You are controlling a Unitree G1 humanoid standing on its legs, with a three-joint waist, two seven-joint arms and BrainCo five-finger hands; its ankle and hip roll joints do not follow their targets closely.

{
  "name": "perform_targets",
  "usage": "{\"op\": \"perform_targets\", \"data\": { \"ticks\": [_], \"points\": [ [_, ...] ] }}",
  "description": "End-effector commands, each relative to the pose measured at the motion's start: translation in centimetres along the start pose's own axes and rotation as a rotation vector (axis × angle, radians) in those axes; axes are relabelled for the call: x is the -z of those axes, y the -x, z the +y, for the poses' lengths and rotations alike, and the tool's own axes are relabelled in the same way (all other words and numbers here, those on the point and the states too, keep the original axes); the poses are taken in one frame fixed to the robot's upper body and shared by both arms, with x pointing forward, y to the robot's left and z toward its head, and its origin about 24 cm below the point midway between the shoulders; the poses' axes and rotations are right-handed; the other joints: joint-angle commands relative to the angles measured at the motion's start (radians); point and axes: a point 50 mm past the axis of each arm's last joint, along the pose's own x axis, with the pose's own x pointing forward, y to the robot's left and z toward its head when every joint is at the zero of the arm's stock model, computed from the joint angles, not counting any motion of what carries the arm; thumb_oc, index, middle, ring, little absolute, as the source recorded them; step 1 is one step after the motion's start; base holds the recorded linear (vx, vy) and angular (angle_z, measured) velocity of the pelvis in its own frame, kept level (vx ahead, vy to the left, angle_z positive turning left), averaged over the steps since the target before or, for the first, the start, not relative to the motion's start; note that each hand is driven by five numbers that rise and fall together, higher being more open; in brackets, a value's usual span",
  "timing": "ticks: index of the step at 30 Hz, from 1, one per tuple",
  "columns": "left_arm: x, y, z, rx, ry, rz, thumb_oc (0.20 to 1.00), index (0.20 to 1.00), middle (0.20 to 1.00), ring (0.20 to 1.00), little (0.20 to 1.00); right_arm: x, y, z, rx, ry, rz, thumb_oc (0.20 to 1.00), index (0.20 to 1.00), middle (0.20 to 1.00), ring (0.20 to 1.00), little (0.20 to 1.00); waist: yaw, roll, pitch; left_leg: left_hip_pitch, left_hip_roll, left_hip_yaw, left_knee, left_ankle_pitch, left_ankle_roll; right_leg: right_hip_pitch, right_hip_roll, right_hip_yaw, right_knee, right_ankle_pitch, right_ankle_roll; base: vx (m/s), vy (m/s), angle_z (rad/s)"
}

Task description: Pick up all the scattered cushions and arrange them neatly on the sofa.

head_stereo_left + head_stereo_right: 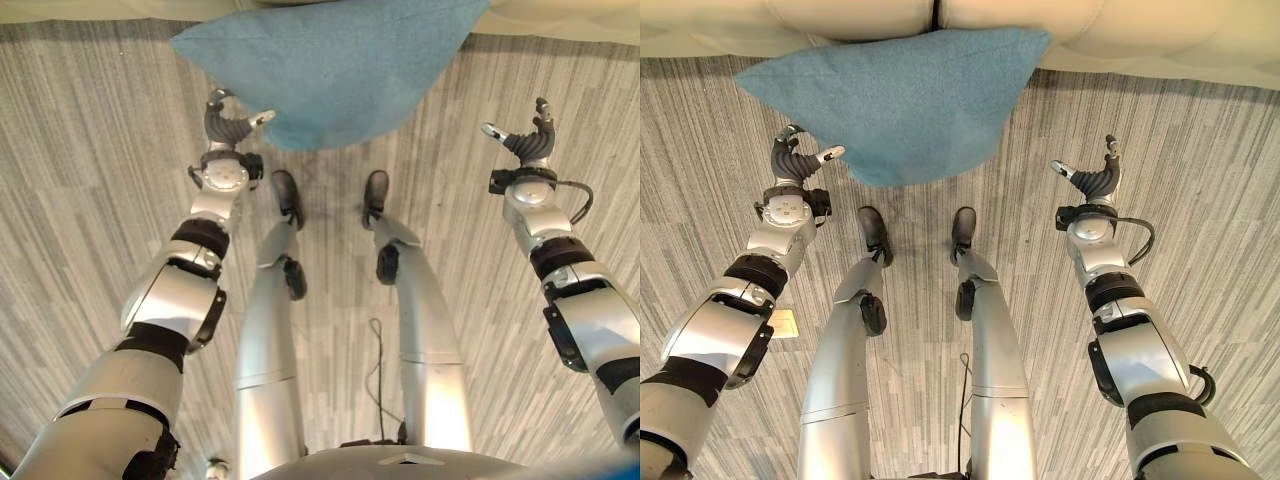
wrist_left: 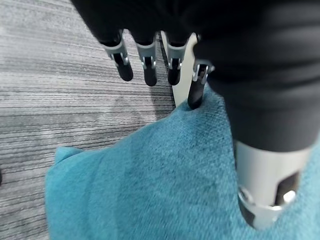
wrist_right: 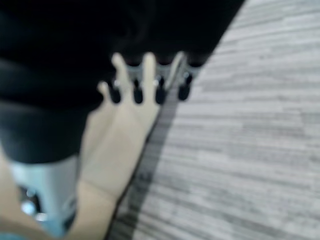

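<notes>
In the left eye view the blue cushion [image 1: 335,70] leans half on the floor [image 1: 90,170], its upper part toward the sofa [image 1: 560,20], just beside the left hand [image 1: 232,125]. The right hand [image 1: 528,140] hangs well apart from it, fingers relaxed and empty.

The right eye view shows pale, smooth sofa upholstery [image 1: 850,15] beyond both hands.

In the left wrist view, straight fingers [image 2: 147,62] hover released over nubby teal cloth. Soft and limp, the cushion could sag or slip from a one-handed grab.

In the right wrist view, striped grey carpet lies past loose fingers [image 3: 150,82].
</notes>
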Motion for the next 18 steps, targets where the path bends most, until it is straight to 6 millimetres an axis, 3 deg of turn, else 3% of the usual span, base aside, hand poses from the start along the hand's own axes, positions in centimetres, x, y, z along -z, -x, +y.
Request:
{"op": "perform_targets", "data": {
  "ticks": [1,9,14,18],
  "points": [
    [3.3,2.0,-0.4,-0.030,0.069,0.060,1.000,1.000,1.000,1.000,1.000,2.6,1.2,-0.6,0.030,0.010,0.038,1.000,1.000,1.000,1.000,1.000,-0.015,0.006,-0.051,0.065,-0.034,-0.095,0.015,-0.206,0.031,0.080,0.019,0.003,-0.112,-0.046,0.066,0.00,0.030,0.02],
    [4.3,2.3,-0.7,-0.044,0.097,0.126,1.000,1.000,1.000,1.000,1.000,2.9,1.3,-0.5,0.019,0.018,0.057,1.000,1.000,1.000,1.000,1.000,-0.005,0.005,-0.054,0.058,-0.042,-0.107,0.003,-0.195,0.026,0.078,0.014,-0.007,-0.113,-0.043,0.063,0.00,0.006,0.01],
    [7.1,4.4,-1.5,-0.077,0.200,0.231,1.000,1.000,1.000,1.000,1.000,3.5,1.7,-0.5,0.028,0.013,0.073,1.000,1.000,1.000,1.000,1.000,0.017,0.009,-0.043,0.057,-0.051,-0.120,-0.005,-0.187,0.026,0.078,0.012,-0.013,-0.110,-0.046,0.062,0.00,0.006,0.03],
    [7.4,4.4,-0.8,-0.106,0.192,0.234,1.000,1.000,1.000,1.000,1.000,3.3,1.7,-0.8,0.032,0.013,0.058,1.000,1.000,1.000,1.000,1.000,0.023,0.005,-0.039,0.050,-0.052,-0.127,0.000,-0.186,0.024,0.075,0.010,-0.019,-0.105,-0.048,0.061,0.00,0.000,0.00]
  ]
}}
